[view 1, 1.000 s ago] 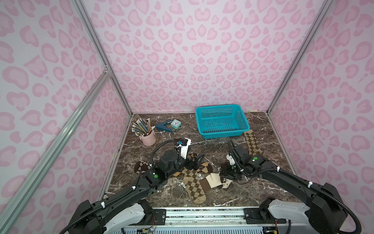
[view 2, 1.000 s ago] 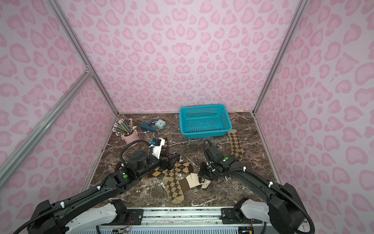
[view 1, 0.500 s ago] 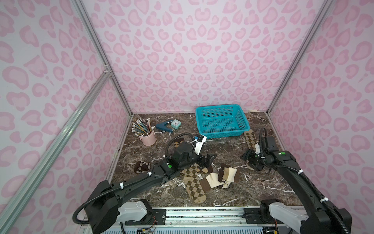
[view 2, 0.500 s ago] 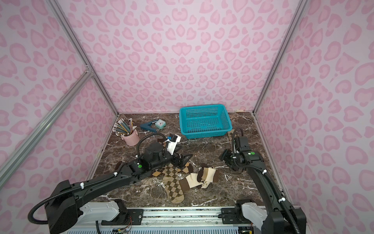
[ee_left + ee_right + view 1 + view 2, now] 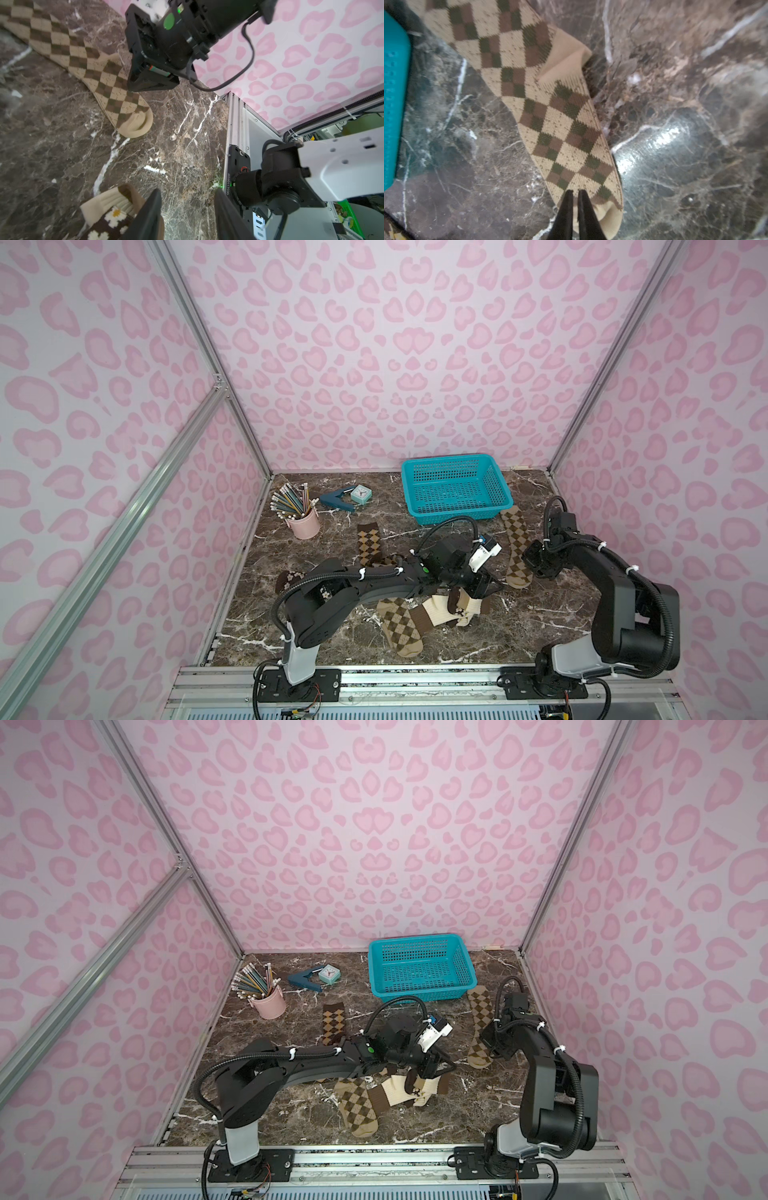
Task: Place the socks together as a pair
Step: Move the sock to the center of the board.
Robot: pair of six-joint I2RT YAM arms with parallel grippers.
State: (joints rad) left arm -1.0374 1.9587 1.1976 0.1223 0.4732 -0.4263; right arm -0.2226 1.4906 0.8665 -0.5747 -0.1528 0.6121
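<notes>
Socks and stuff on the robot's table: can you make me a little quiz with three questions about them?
1. True or false: a sock lies inside the blue basket.
2. What stands in the pink cup? A spoons, B pencils, C flowers.
3. Which gripper has its tips at the toe end of the light argyle sock beside the basket?
Key: 1 false. 2 B, pencils. 3 the right gripper.

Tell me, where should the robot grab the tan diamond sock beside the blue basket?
The tan diamond sock lies flat and stretched out on the table, with no edge to slide under. So probably pinch its plain toe end straight down from above; that end is right by the right gripper.
</notes>
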